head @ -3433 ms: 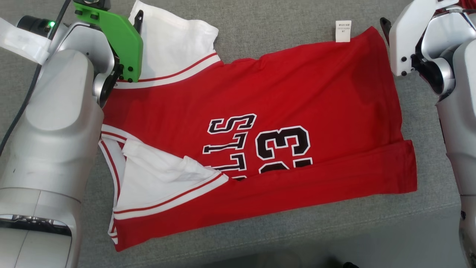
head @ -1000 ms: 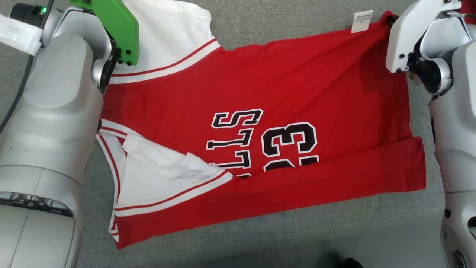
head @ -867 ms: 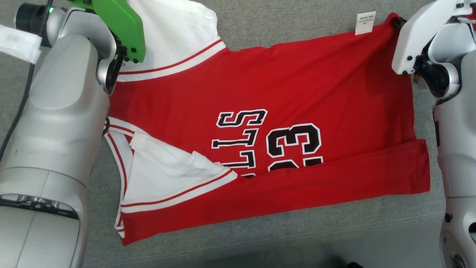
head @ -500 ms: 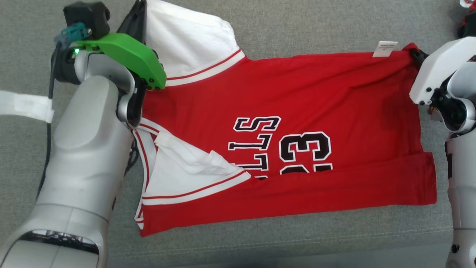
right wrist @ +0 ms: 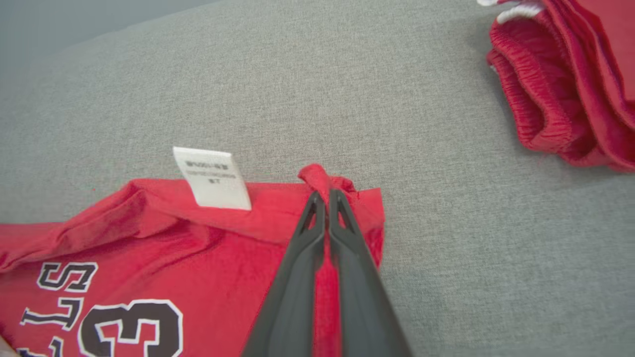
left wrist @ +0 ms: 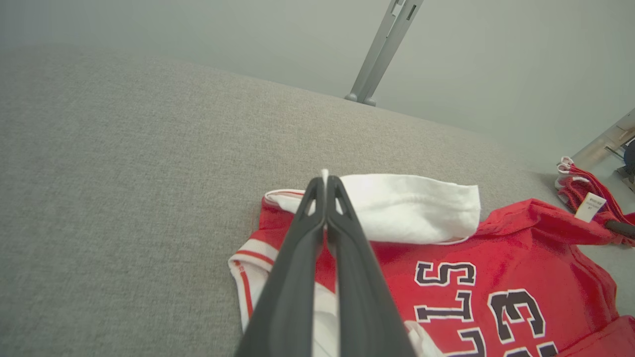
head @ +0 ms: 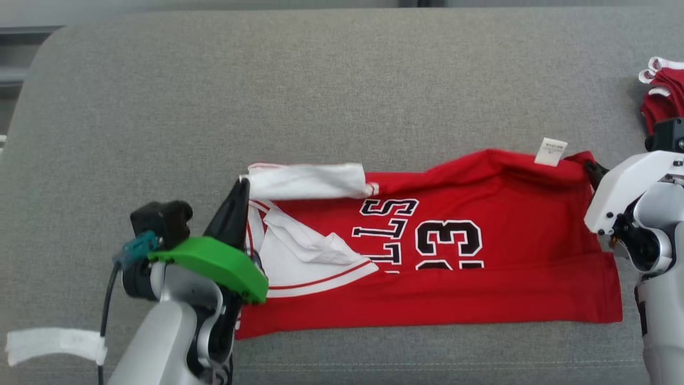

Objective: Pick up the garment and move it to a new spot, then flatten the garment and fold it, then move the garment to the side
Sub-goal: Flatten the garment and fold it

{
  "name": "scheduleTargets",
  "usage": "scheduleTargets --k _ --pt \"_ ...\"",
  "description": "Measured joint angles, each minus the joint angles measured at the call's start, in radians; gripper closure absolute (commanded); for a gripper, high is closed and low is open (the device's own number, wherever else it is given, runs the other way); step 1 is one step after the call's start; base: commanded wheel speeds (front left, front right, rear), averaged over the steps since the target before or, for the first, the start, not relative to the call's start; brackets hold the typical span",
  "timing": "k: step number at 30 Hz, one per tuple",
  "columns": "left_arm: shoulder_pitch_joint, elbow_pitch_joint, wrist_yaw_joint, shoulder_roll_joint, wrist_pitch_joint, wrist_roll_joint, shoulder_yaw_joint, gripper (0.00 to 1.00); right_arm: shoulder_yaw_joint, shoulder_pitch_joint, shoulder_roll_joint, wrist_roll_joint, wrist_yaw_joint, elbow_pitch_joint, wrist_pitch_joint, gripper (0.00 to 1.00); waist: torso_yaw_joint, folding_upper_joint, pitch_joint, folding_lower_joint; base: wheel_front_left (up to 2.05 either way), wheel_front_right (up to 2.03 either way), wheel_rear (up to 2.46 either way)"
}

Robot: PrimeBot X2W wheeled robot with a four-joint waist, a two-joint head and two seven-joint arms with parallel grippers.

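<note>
The garment (head: 481, 214) is a red jersey with white sleeves and black lettering, lying on the grey cushion. Its far edge is lifted and rolled toward me. My left gripper (head: 243, 184) is shut on the white sleeve corner (left wrist: 397, 208) at the jersey's left end; in the left wrist view the left gripper (left wrist: 325, 181) pinches a thin white edge. My right gripper (head: 589, 166) is shut on the red hem corner beside the white label (head: 550, 151); in the right wrist view the right gripper (right wrist: 322, 196) clamps a bunched red tip (right wrist: 317, 178).
The grey cushion (head: 320, 96) stretches wide behind the jersey. Another red garment pile (head: 662, 91) lies at the far right, also large in the right wrist view as a red pile (right wrist: 570, 84). Metal legs (left wrist: 382, 49) stand beyond the cushion.
Both grippers have drawn the jersey's far edge up and toward me, so the upper part now folds over. The head camera has tilted up, showing more of the cushion.
</note>
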State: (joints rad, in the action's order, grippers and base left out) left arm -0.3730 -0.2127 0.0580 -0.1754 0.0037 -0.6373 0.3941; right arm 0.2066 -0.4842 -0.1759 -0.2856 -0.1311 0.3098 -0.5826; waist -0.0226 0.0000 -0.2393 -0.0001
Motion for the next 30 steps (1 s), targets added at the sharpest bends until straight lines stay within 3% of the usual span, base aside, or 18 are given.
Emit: scheduleTargets --k 4,9,22,23,24,25,26,30 --pt "0.142 0.142 0.057 -0.02 0.056 -0.024 0.003 1.0 -0.014 0.043 -0.029 0.001 0.0 -0.001 0.001 1.0 -0.013 0.0 0.039 0.0 0.0 0.0 0.0" --pt "0.237 0.227 0.093 -0.033 0.104 -0.038 0.025 1.0 -0.035 0.068 -0.062 0.025 0.0 0.021 0.003 1.0 -0.028 0.0 0.067 0.0 0.0 0.0 0.0" --pt "0.34 0.175 0.145 -0.039 0.14 -0.036 0.059 1.0 -0.029 0.152 -0.048 0.045 0.0 0.086 -0.005 1.0 -0.043 0.0 0.112 0.0 0.0 0.0 0.0" --pt "0.344 0.165 0.145 -0.042 0.146 -0.034 0.066 1.0 -0.029 0.156 -0.047 0.045 0.0 0.089 -0.003 0.71 -0.043 0.0 0.113 0.0 0.0 0.0 0.0" --pt "0.347 0.154 0.148 -0.045 0.145 -0.027 0.069 0.99 -0.025 0.158 -0.044 0.044 0.0 0.091 -0.001 0.0 -0.042 0.0 0.115 0.0 0.0 0.0 0.0" --pt "0.347 0.142 0.151 -0.051 0.145 -0.02 0.072 0.53 -0.017 0.16 -0.038 0.044 0.0 0.094 -0.001 0.0 -0.042 0.0 0.117 0.0 0.0 0.0 0.0" --pt "0.347 0.134 0.154 -0.057 0.144 -0.009 0.075 0.0 -0.013 0.164 -0.033 0.044 0.0 0.095 -0.003 0.0 -0.042 0.0 0.118 0.0 0.0 0.0 0.0" --pt "0.347 0.095 0.163 -0.068 0.143 0.016 0.086 0.0 0.002 0.189 -0.02 0.044 0.0 0.082 -0.007 0.0 -0.043 0.0 0.13 0.0 0.0 0.0 0.0"
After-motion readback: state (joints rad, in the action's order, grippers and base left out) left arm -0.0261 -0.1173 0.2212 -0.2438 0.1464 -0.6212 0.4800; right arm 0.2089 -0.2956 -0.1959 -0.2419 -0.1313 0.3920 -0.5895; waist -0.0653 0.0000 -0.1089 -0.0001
